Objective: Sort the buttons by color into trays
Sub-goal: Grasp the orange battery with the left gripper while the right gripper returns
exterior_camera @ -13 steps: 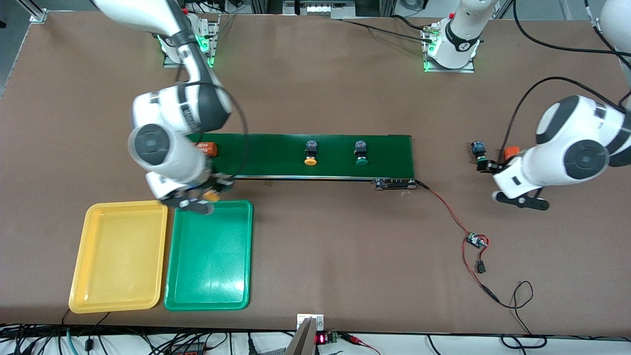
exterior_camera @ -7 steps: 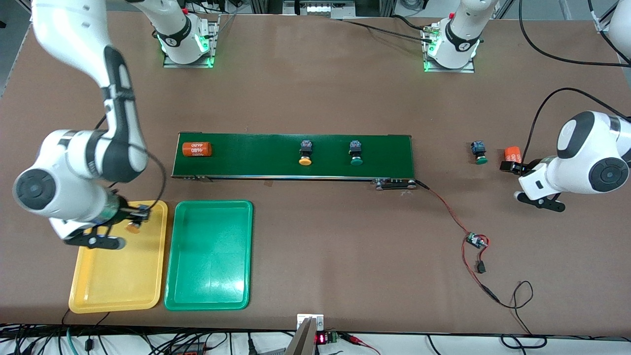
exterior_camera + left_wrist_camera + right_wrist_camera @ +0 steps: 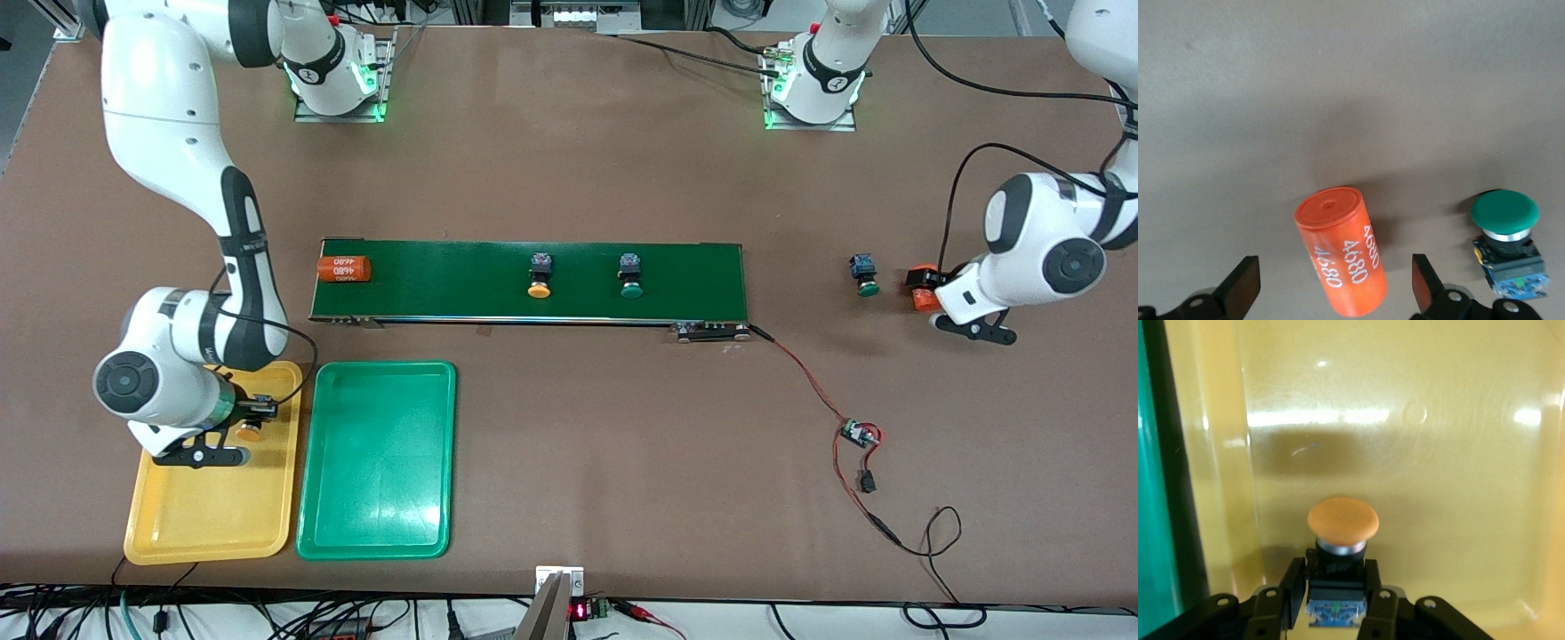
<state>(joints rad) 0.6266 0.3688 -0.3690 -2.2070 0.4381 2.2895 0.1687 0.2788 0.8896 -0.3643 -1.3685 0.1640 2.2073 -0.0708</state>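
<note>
Right wrist view: my right gripper (image 3: 1337, 597) jaws clamp the yellow-capped button (image 3: 1341, 543) over the yellow tray (image 3: 1458, 453); I'd lower before releasing. Left gripper (image 3: 1335, 293) jaws gape around the orange cylinder (image 3: 1342, 249).

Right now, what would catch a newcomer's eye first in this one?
The right gripper holds a yellow-capped button over the yellow tray, beside the green tray. The left gripper hangs open around an orange cylinder near the left arm's end of the table. A long green belt carries two more buttons.
</note>
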